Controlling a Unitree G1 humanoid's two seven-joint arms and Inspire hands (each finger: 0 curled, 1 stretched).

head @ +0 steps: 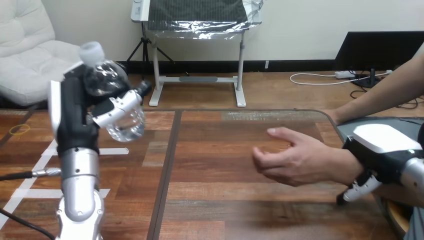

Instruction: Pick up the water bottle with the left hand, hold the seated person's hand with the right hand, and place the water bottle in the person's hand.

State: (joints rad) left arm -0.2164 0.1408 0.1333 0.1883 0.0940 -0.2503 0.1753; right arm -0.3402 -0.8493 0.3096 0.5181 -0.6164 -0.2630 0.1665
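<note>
Water bottle (114, 92) pickup looked done, handover not yet: it was off the table (225, 215) and well apart from the person's hand (292, 160).

Near to far:
- Left forearm (80, 185) stood almost vertical at view left, coming up from the bottom edge.
- Right hand (385, 145) sat at view right on the person's wrist (345, 162), white back shell facing up, and a finger (356, 190) showed curling under the wrist. I read it as clamped on the wrist, so the hold step was in place.
- Person's hand was just above the table near mid-view, fingers loosely curled toward view left, thumb up, nothing in it.
- Left hand (75, 115) was raised high, fingers wrapped round the bottle's body. Bottle was clear, tilted, white cap (92, 52) up and to view left.

Remaining, as I judged it: swing the left arm across toward view right, lower the bottle into the person's hand, then release. The tilt needed watching on the way in.
</note>
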